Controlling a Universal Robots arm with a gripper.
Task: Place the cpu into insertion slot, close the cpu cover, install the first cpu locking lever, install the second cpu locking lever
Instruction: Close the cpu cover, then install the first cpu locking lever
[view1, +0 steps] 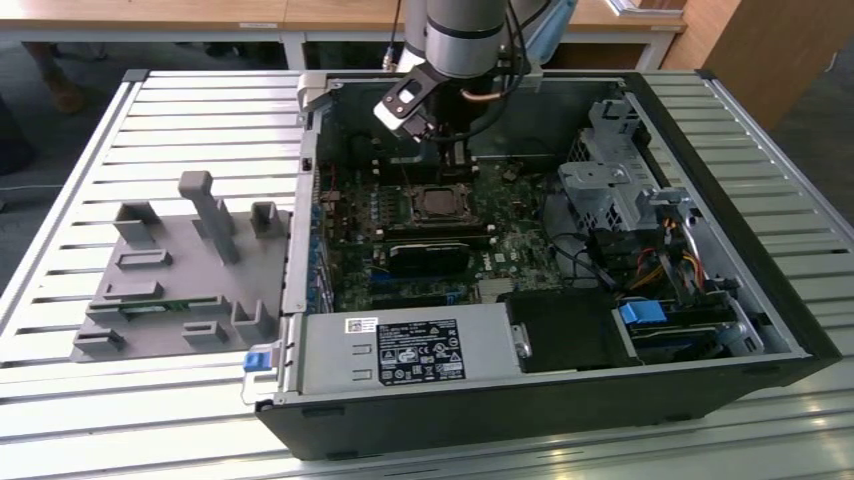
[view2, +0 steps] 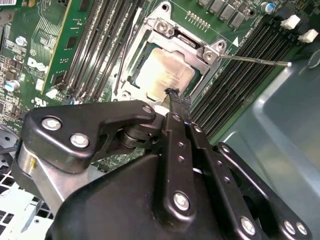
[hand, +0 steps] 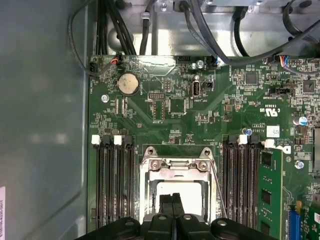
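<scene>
End effector (view2: 175, 95) shut at slot edge; cpu seated just ahead of its tips.
Fingers pressed together, nothing visible between them. In the second wrist view the tips sit at the near edge of the cpu (view2: 165, 72); touching or just above, cannot tell. Chip lies flat in the insertion slot (view1: 438, 203), under the end effector in the exterior view. The cpu cover (hand: 176, 175) appears folded down, framing the chip. One locking lever (view2: 255, 60), a thin rod, starts at the slot's far corner and runs outward across the memory slots (view2: 235, 85), long axis angled away from the tips; judged unlatched. Second lever (view2: 125, 57) lies along the slot's opposite flank.
</scene>
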